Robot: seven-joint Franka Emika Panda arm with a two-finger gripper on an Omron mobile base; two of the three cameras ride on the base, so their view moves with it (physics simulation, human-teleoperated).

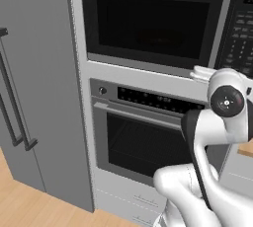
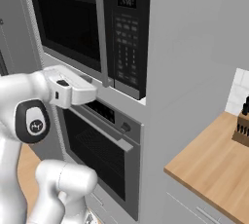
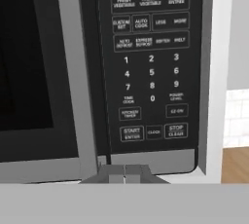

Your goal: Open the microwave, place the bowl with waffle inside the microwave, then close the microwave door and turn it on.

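The gripper (image 3: 125, 173) is presented with its fingers pressed together and nothing held between them, poised just below the lower edge of the keypad strip (image 3: 151, 67). The microwave (image 2: 92, 28) is set in the cabinet column directly above the steel oven (image 2: 99, 155), and the microwave door (image 1: 150, 23) lies flush and shut, its grey bar handle (image 2: 102, 33) standing upright between the dark window and the keypad. The step in hand is judged to be the turning on. The closed fingertips should be raised and brought square to the START button (image 3: 132, 134) in the bottom row, then advanced straight in. The STOP/CLEAR button (image 3: 175, 131), in the same row, must be avoided, and sideways drift is to be corrected before contact. The bowl and waffle cannot be made out behind the dark glass.
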